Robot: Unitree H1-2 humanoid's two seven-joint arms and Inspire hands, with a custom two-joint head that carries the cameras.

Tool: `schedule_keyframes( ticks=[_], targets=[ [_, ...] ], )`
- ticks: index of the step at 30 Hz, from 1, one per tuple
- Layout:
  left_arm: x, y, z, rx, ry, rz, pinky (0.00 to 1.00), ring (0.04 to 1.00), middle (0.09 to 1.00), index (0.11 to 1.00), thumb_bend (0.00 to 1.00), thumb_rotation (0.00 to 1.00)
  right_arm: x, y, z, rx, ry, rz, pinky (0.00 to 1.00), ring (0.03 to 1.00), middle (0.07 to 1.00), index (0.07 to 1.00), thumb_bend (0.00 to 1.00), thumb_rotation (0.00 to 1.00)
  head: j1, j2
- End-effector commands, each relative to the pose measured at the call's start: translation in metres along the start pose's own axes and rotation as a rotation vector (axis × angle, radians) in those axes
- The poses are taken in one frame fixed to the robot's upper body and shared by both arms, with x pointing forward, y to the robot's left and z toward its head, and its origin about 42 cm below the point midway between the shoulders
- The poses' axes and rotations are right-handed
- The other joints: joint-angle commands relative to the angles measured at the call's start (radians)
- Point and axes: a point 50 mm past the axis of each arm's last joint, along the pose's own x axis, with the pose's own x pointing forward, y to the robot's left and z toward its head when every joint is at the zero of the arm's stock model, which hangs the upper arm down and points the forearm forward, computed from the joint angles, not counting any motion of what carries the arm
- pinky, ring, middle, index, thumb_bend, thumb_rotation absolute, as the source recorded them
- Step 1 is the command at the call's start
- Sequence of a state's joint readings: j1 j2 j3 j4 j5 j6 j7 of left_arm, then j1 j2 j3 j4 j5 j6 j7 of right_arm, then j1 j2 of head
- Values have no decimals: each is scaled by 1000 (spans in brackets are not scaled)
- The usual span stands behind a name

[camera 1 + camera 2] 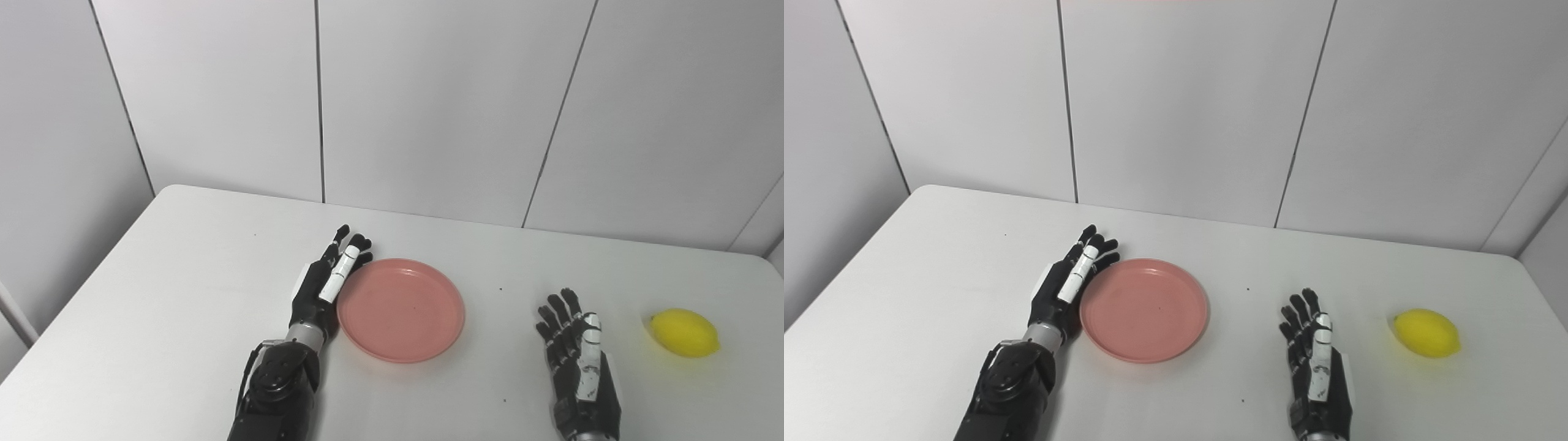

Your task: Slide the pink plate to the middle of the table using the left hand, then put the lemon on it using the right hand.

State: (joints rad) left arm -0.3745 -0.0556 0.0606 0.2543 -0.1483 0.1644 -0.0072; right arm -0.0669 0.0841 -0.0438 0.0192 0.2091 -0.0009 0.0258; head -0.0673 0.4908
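Pink plate (pixel 401 309) rim against left hand (pixel 323 283), lemon (pixel 684 332) apart near right edge.

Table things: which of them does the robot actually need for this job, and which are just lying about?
Needed:
pink plate
lemon
left hand, against the plate's edge
right hand, open, waiting

Lying about:
nothing else on the table

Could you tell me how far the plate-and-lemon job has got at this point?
The pink plate already sits near the middle of the table, so the slide looks about done. The left hand lies flat against the plate's left rim, fingers extended. Still to do: the lemon lies on the table at the right, untouched, and the right hand rests open, apart from it. The plate is empty.
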Motion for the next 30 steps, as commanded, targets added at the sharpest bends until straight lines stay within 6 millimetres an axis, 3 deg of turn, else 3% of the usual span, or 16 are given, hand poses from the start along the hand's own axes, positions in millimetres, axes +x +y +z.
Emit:
schedule_keyframes(
  ticks=[1,18,30],
  targets=[
    [-6,-4,-15,-33,80,-3,921,850,849,961,752,684,-20,6,-30,35,127,-32,937,922,929,929,699,987,-2,1],
    [-6,-6,-8,-61,68,-34,921,849,840,935,734,649,-15,24,-30,50,122,-47,921,891,900,904,745,932,-111,40],
    [-6,-13,-1,-70,65,-57,932,839,820,942,748,633,-12,29,-30,49,109,-26,892,888,900,919,740,940,-135,47]
  ],
)
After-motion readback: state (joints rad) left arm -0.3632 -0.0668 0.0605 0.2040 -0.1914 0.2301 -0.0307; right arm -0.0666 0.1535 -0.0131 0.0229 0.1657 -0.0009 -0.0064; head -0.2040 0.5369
